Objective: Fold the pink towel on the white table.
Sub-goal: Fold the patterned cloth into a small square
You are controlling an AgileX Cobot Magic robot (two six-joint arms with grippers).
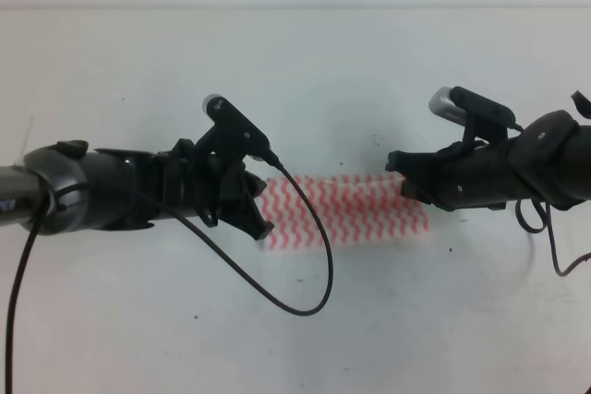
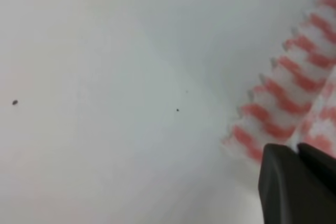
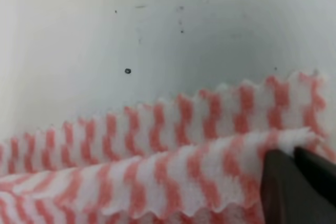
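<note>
Both grippers pinch the pink towel (image 1: 346, 210), a folded strip at frame centre on the white table (image 1: 295, 71): left gripper (image 1: 262, 226) clamps its left end, right gripper (image 1: 406, 189) its right end. Bare tabletop surrounds it.

The pink towel (image 1: 346, 211) shows pink-red and white wavy zigzag stripes; the white table (image 1: 295, 71) is plain white with small dark specks.

Pink towel (image 3: 157, 129): soft, fuzzy matt cloth with scalloped edges. White table (image 1: 295, 71): smooth, matt, lightly speckled. Gripper fingers (image 3: 294, 187): matt black plastic
</note>
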